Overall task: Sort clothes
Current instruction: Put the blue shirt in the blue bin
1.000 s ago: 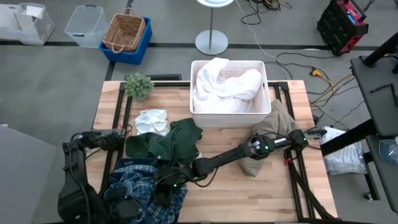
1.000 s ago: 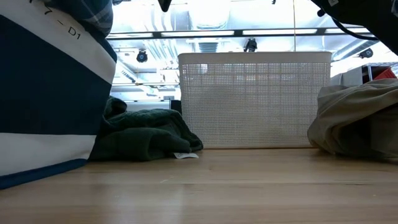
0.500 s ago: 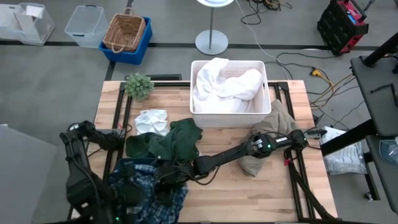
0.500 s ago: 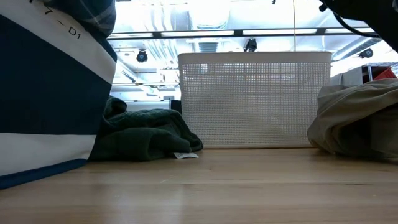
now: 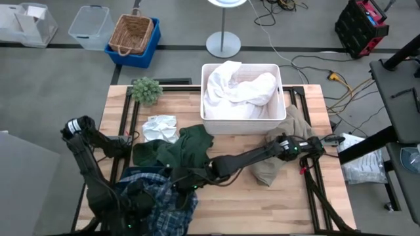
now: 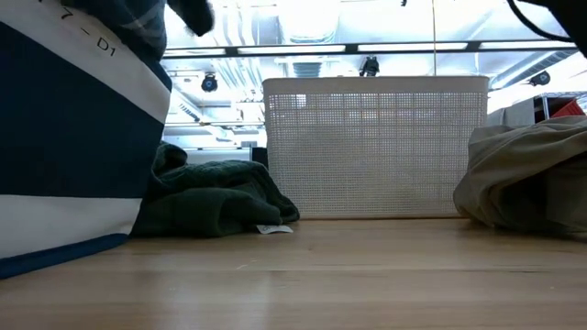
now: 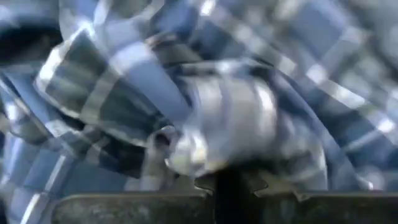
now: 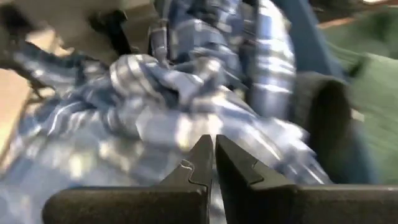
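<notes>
Clothes lay across the pale wooden slatted table (image 5: 295,203) in separate soft heaps, and I counted four outside the white bin plus one in it: one blue-and-white plaid shirt (image 5: 154,200), crumpled at the near left edge in a navy-and-white fabric bin; one dark green knitted garment (image 5: 174,149), thick and rumpled, just behind the plaid; one small white cloth (image 5: 159,126), wrinkled into a knot, beside the green one on its far left; one khaki tan garment (image 5: 282,154), limp and folded over itself, at the right by the bin's corner. One rigid white rectangular plastic bin (image 5: 205,98), its wall a fine perforated mesh in the low view, stood at the far middle of the table with a bulky white fabric bundle (image 5: 236,92) piled inside. One small green leafy plant (image 5: 146,89) sat at the far left corner. I had two dark arms over the near left part of the table. My left gripper (image 7: 225,186) was pressed into the plaid shirt, its fingers drawn tight together with the checked cloth bunched right at the tips, pinched between them. My right gripper (image 8: 214,163) reached in from the right, low over the same shirt, its two notched fingers (image 8: 239,168) closed with nothing between them.
</notes>
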Action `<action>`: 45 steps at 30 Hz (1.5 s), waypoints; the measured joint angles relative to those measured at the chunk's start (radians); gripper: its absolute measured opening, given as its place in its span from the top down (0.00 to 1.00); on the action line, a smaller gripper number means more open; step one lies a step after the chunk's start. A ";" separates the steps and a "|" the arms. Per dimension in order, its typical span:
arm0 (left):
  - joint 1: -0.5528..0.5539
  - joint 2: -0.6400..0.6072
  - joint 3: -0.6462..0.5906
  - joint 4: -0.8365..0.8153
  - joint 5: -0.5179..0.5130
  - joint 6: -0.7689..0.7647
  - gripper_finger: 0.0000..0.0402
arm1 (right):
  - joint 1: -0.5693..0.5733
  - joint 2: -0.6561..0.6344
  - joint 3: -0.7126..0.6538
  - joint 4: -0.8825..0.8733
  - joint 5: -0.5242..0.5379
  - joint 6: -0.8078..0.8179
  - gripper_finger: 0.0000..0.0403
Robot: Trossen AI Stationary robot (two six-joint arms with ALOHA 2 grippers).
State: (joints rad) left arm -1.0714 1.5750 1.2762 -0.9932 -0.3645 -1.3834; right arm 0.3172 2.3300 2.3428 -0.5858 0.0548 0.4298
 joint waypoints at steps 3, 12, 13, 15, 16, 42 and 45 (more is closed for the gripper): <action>0.000 0.013 -0.078 0.045 0.009 -0.060 1.00 | 0.001 -0.040 0.000 -0.104 0.033 -0.008 0.97; 0.000 0.050 -0.304 0.329 0.021 -0.153 1.00 | 0.001 -0.132 0.000 -0.183 0.107 -0.040 0.97; -0.001 0.052 -0.325 0.364 0.023 -0.171 1.00 | 0.001 -0.136 0.000 -0.183 0.108 -0.048 0.97; -0.004 0.053 -0.352 0.402 0.023 -0.200 1.00 | -0.001 -0.143 0.001 -0.183 0.119 -0.055 0.97; -0.004 0.053 -0.355 0.404 0.023 -0.207 1.00 | -0.001 -0.144 0.001 -0.185 0.125 -0.062 0.97; 0.002 0.031 0.227 -0.258 0.082 -0.361 0.69 | -0.139 -0.280 0.002 -0.496 0.121 -0.295 0.97; 0.002 0.031 0.287 -0.324 0.077 -0.403 0.62 | -0.174 -0.314 0.002 -0.531 0.122 -0.345 0.97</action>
State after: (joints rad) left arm -1.0695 1.6058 1.5629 -1.3168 -0.2875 -1.7866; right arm 0.1432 2.0164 2.3451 -1.1167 0.1763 0.0846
